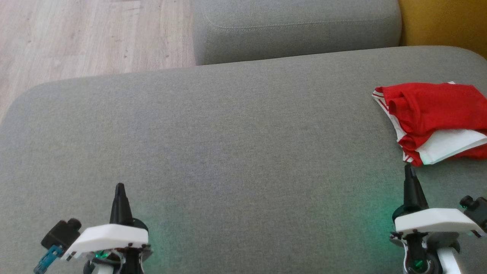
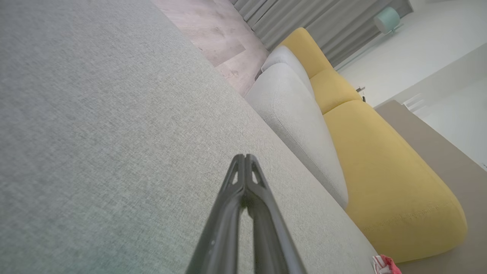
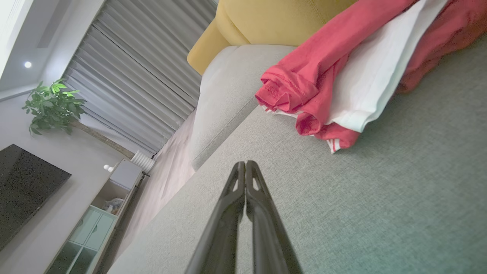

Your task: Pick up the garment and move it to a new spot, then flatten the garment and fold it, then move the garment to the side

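Grey sofa seat (image 1: 228, 133), red garment (image 1: 433, 114) looks folded and set aside, task probably done; right gripper (image 1: 408, 169) near garment, left gripper (image 1: 120, 187) well apart from it, both closed, empty.

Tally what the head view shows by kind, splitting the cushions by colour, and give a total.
Garments: 1, red-and-white garment
Grey cushions: 2, near cushion, far cushion
Yellow cushions: 1, yellow cushion
Tools: 2, left tool, right tool, both shut
Total: 6
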